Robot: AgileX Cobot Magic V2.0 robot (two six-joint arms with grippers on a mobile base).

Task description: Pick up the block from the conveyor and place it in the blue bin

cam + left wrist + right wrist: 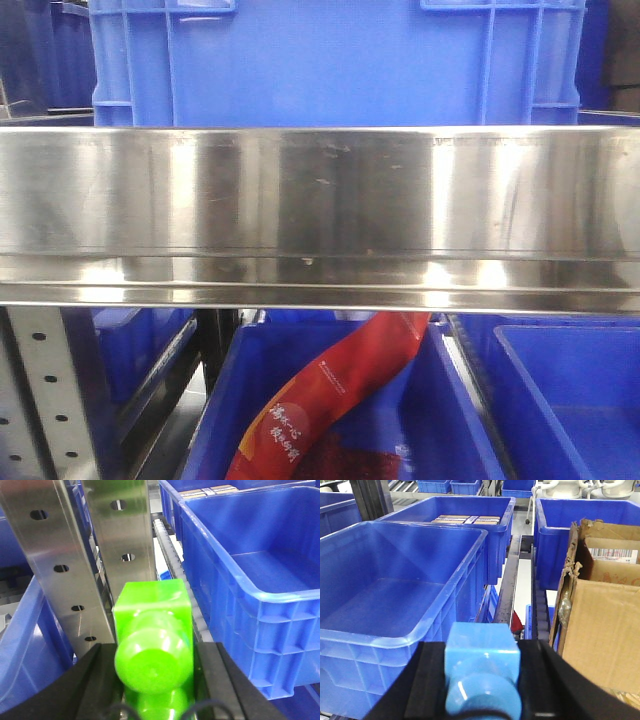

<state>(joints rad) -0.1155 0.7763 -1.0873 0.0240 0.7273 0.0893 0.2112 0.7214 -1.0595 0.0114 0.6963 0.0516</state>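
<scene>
The left gripper has its jaws clamped on a green block, with holed steel posts dead ahead and a blue bin just to the right. The right gripper has its jaws closed on a light blue block, torn cardboard box on its right. Front view is mostly blocked by a shiny steel rail, and the red packet in the crate below has white Chinese writing I can't make out.
</scene>
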